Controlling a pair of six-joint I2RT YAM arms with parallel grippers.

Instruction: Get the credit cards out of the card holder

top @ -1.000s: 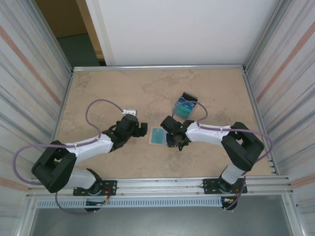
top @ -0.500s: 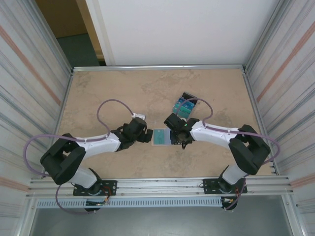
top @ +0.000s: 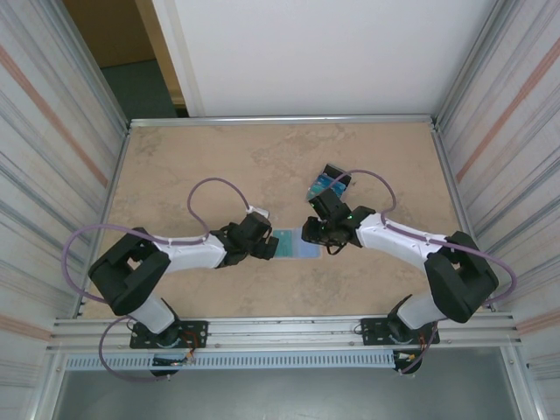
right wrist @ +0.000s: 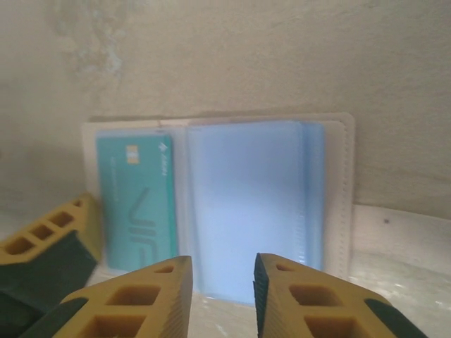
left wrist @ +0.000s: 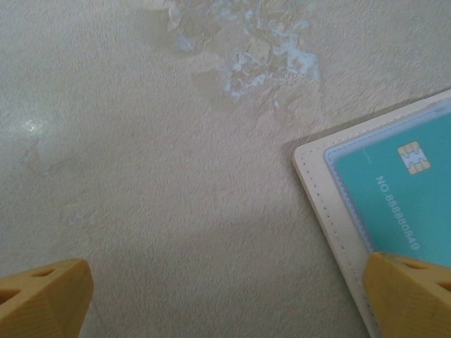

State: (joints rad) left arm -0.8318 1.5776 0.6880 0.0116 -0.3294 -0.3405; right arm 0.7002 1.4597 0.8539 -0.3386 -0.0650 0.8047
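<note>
We logged the card holder (top: 294, 244) open on the desk (top: 201, 166), pale blue face up, long axis left-right between both arms. A teal card (left wrist: 405, 201) sat in the pocket on the left arm's side. It read "NO" plus digits, mostly eights, beside a chip (left wrist: 414, 158). More loose cards (top: 331, 185) lay behind. Both arms reached inward, low. We saw the left tool (top: 269, 248) spread wide at the holder's edge and the right tool (right wrist: 222, 278) nearly closed over the blue sleeve (right wrist: 246, 197); whether it pinched, we couldn't tell.
</note>
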